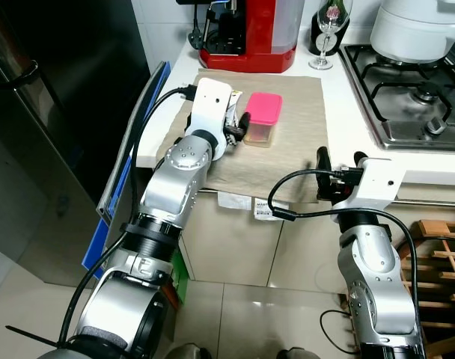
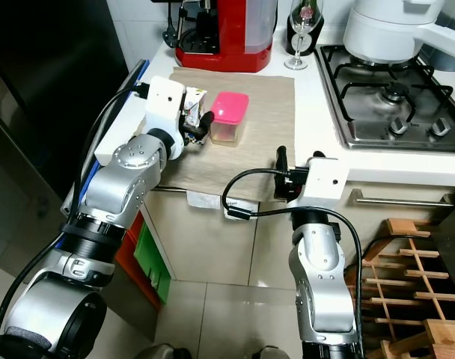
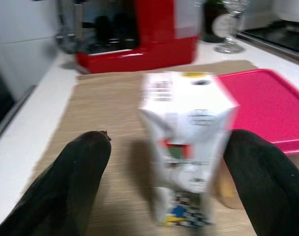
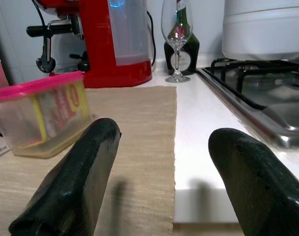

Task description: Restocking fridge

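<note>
The restocking looks barely begun, as far as can be judged; both items that seem bound for the fridge stand on the beige mat [image 1: 284, 142] on the table [image 1: 340, 112], and nothing is lifted yet; the small white carton [image 3: 186, 142] stands upright on the mat, just beside the pink-lidded container [image 1: 262, 117], which holds something yellow and red inside its clear walls; the left gripper [image 3: 179, 184] is reached over the mat with its fingers [image 3: 71, 182] spread wide on either side of the carton, one on each flank and apart from it, so the carton is bracketed but not gripped; the next step, I judge, is to close on it, then carry it to the dark fridge [image 1: 48, 112] at the robot's left, whose door appears shut; the container would follow; the right gripper [image 4: 164, 177] waits low at the table's front edge, its fingers wide open and holding nothing, pointing toward the wine glass at the back; the carton's printing is too blurred to read, showing only small red, green and blue patches; the container's inner label has red shapes on yellow that cannot be made out; behind stand a red coffee machine [image 1: 246, 34], a wine glass [image 1: 328, 30] and a gas hob [image 1: 403, 90] at the right.
</note>
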Available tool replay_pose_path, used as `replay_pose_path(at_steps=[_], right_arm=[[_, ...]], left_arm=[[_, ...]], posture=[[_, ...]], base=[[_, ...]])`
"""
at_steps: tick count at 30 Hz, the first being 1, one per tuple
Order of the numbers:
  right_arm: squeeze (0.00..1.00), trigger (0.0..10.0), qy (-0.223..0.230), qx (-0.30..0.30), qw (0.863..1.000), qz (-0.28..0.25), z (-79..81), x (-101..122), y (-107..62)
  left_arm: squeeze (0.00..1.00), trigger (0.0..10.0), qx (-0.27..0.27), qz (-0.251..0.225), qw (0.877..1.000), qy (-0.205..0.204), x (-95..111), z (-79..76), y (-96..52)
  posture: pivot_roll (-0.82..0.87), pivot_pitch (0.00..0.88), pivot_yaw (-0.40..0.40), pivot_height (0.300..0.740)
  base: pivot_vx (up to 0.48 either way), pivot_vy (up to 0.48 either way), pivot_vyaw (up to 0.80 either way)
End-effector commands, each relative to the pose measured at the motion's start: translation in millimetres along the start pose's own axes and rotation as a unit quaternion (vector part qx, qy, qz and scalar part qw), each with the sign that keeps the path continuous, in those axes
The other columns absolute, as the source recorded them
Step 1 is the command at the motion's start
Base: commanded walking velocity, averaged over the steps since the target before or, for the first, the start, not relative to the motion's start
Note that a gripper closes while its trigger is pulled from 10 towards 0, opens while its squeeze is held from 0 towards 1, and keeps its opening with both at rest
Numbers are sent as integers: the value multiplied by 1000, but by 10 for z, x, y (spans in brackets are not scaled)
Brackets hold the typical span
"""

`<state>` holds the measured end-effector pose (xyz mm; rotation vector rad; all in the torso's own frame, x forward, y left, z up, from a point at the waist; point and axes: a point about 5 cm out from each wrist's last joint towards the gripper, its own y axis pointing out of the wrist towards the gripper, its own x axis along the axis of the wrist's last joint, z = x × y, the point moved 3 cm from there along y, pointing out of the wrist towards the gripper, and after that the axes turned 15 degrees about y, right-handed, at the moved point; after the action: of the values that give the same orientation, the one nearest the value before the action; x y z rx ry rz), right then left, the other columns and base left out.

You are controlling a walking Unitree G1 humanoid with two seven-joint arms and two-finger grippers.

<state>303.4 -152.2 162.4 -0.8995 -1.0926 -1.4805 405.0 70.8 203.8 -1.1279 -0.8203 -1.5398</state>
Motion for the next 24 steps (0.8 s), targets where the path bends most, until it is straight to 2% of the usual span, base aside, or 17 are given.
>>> replay_pose_path(at_steps=[1, 10, 24], right_arm=[[0, 10000, 1, 4, 1000, -7, 22, 26, 16], [0, 10000, -1, 7, 1000, -7, 21, 30, 35], [0, 10000, -5, 10, 1000, -5, 12, 34, 43]], left_arm=[[0, 0, 15, -1, 1000, -8, 3, 82, 22], [0, 0, 17, -14, 1000, -19, -20, 107, 72], [0, 0, 1, -65, 995, -70, 121, 69, 77]], posture=[[-99, 0, 64, 740], [-102, 0, 56, 740], [-104, 0, 47, 740]], base=[[0, 0, 0], [0, 0, 0], [0, 0, 0]])
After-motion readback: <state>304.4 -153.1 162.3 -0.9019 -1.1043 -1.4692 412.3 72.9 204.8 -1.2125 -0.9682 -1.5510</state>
